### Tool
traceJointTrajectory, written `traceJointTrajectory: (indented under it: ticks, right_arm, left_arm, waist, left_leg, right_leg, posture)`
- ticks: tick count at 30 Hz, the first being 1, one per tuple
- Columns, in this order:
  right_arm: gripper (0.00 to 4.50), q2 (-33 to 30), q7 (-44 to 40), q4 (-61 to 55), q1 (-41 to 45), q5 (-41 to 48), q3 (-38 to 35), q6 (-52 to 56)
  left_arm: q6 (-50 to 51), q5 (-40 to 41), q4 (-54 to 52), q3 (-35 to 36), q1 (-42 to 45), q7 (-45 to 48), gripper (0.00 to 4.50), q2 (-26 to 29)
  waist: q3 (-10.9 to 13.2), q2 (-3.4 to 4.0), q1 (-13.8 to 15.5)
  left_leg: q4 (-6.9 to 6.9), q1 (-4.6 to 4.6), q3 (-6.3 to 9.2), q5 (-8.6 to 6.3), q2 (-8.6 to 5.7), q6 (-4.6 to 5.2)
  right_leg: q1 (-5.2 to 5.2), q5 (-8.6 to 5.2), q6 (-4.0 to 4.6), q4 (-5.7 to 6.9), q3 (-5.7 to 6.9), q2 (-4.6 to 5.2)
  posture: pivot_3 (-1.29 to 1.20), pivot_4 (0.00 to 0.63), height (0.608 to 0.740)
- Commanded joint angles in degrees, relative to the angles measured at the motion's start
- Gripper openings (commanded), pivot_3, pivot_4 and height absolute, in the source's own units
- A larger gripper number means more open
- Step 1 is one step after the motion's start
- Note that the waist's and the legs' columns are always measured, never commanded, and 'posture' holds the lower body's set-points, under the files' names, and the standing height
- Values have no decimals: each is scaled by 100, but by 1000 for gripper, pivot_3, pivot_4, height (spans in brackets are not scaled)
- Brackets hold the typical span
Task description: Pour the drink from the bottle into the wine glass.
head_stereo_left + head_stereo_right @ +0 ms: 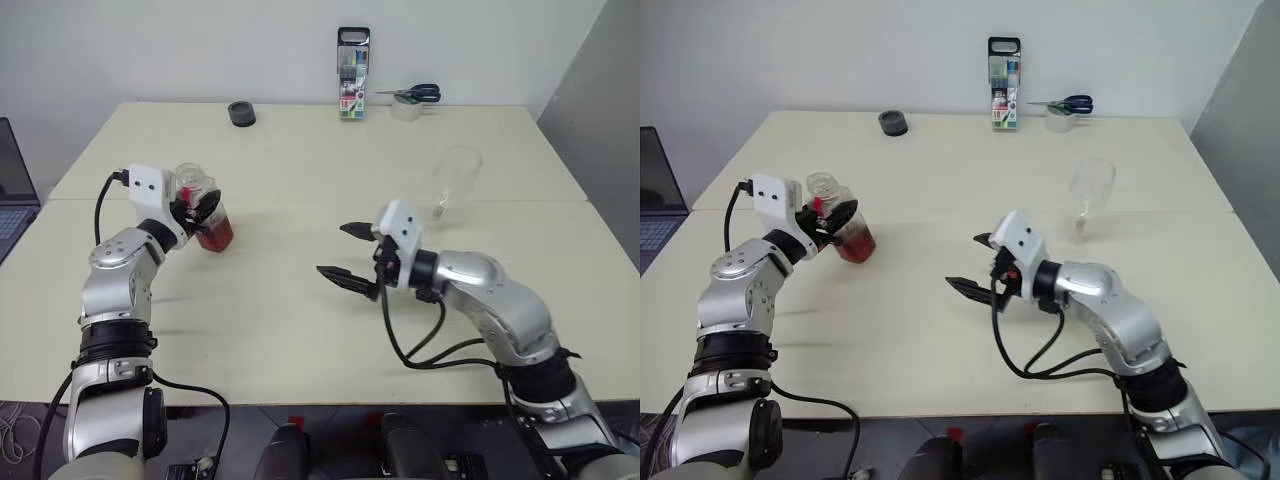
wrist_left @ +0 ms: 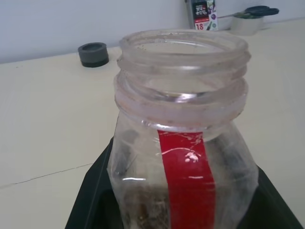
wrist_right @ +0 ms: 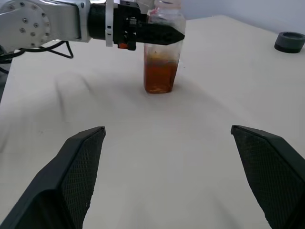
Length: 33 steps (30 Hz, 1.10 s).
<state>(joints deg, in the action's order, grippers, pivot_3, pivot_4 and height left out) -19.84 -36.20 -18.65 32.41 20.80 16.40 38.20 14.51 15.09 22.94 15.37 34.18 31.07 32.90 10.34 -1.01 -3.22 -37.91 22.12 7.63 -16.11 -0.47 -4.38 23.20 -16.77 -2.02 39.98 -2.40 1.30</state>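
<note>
Here the right gripper (image 1: 346, 252), nearest of all, hangs above the cream tabletop (image 1: 300, 330), level and aimed toward the robot's left, its two black fingers spread wide with nothing between them. Farther left, the left gripper (image 1: 200, 212) is clamped on the small squarish clear plastic bottle (image 1: 206, 213) with the red label strip; its fingers cover the bottle's middle, and whether the base touches the table is hard to judge. The bottle stands nearly upright, its wide neck uncapped, with the reddish-brown translucent drink (image 3: 160, 75) filling only its lower part. Beyond the right gripper stands the clear stemmed wine glass (image 1: 452, 180), faint against the table, its foot scarcely visible. At the far edge lie a dark round cap (image 1: 241, 113), a marker case (image 1: 353, 75) and blue-handled scissors (image 1: 412, 94).
</note>
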Motion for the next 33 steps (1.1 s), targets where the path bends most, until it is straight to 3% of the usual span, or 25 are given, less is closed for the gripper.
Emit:
traceJointTrajectory:
  ticks: [1,9,18,33]
  right_arm:
    - [4500,82,-35,-37,172,-91,60,-104]
    - [4500,164,-69,-19,212,-189,68,-65]
    - [4500,169,-36,-134,171,-191,65,13]
    - [4500,-4,-53,-101,-71,-574,268,-350]
  left_arm:
    - [27,-36,-217,96,-113,-208,1733,44]
    - [69,-50,-184,22,-201,-352,1733,-24]
    - [-69,-37,24,38,-198,-333,4473,-35]
    - [-734,-102,-90,-8,-673,-340,4473,-310]
  waist:
    - [0,0,-2]
    - [-1,0,-3]
    - [-1,-1,-4]
    - [-1,-1,0]
  left_leg:
    - [1,0,2,0,2,0]
    - [3,-3,1,-2,3,3]
    - [3,-1,3,-2,2,4]
    - [4,-1,2,-2,2,4]
  right_leg:
    - [1,0,0,1,2,-2]
    - [1,0,0,3,3,-4]
    - [1,0,0,2,5,-4]
    - [2,0,0,1,4,-2]
  posture:
    - [0,150,740]
    - [0,150,740]
    - [0,150,740]
    - [0,150,740]
